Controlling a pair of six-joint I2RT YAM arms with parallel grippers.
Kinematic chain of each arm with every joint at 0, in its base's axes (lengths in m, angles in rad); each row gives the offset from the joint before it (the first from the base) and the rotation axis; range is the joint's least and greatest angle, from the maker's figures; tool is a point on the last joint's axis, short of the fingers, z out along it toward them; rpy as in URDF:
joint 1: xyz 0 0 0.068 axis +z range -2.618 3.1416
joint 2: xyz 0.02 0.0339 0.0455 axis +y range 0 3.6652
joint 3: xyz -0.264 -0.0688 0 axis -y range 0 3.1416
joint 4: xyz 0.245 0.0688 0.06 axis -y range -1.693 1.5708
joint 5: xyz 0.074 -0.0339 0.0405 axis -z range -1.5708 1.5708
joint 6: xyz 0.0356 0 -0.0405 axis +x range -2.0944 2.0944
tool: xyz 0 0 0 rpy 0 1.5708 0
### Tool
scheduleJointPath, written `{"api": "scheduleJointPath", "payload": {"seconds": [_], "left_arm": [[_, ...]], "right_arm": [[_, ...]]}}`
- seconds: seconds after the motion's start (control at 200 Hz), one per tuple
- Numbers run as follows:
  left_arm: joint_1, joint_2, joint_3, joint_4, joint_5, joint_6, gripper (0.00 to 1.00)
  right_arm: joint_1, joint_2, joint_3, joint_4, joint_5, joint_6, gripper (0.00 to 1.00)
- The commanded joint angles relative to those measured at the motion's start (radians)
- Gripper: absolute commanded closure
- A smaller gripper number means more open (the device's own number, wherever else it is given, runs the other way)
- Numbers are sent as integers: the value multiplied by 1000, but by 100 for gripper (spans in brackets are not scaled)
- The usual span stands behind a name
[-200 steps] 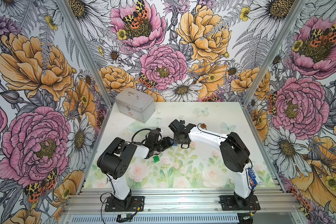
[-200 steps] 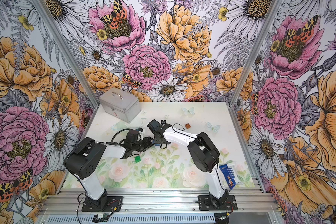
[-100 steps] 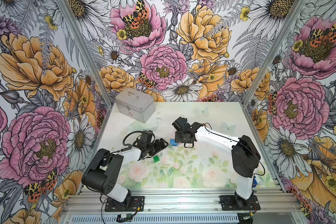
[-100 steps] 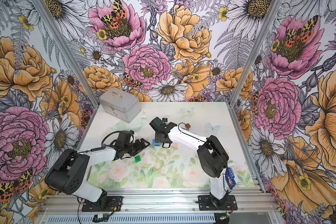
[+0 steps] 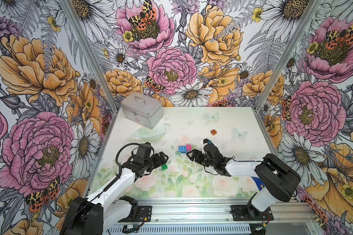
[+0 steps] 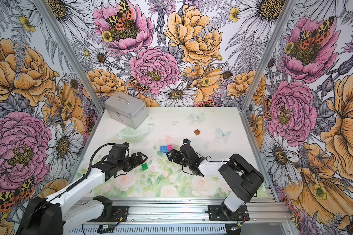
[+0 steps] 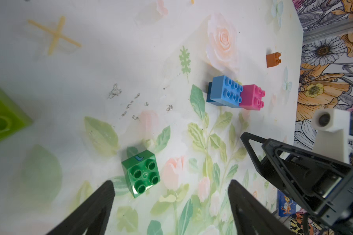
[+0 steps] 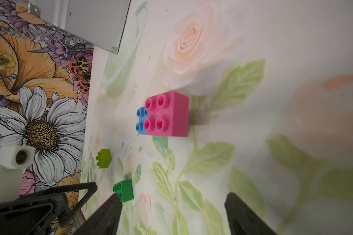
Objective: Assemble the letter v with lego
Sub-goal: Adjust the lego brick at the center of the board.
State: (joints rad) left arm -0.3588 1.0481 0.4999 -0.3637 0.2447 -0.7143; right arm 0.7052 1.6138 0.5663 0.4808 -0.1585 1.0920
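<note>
The left pincer and right pincer gape wide, empty; the silver case is shut, contents unseen.

Robot lab test booth.
Two arm bases bolted to an aluminium rail; beyond the rail, a printed tabletop boxed by floral panels on metal posts.
</note>
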Motion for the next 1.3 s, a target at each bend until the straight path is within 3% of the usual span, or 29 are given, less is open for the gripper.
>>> {"api": "scheduleJointPath", "payload": {"seconds": [0.0, 0.095, 0.19, 0.415, 0.56, 0.72, 0.835, 1.136, 1.296], "left_arm": [[-5, -24, -13, -43, -31, 7, 11], [-9, -18, -13, -43, -36, 6, 11], [-11, -11, -11, -43, -47, 6, 10], [-17, 8, 0, -42, -53, 11, 10], [-18, 23, 2, -43, -54, 21, 10], [-20, 23, -4, -42, -59, 24, 10], [-20, 25, -1, -43, -63, 26, 10], [-34, 25, -1, -44, -58, 22, 10], [-38, 24, -5, -44, -63, 21, 10]], "right_arm": [[-4, 61, -36, 441, 33, 132, 13], [-6, 159, -65, 639, 62, 215, 10], [-6, 255, -50, 721, 95, 280, 10], [-7, 283, -33, 680, 177, 307, 17], [-4, 349, 9, 665, 168, 356, 30], [0, 385, 12, 652, 188, 401, 26], [5, 401, 32, 655, 179, 411, 35], [9, 440, 89, 653, 159, 416, 35], [11, 456, 98, 652, 160, 426, 41]]}}
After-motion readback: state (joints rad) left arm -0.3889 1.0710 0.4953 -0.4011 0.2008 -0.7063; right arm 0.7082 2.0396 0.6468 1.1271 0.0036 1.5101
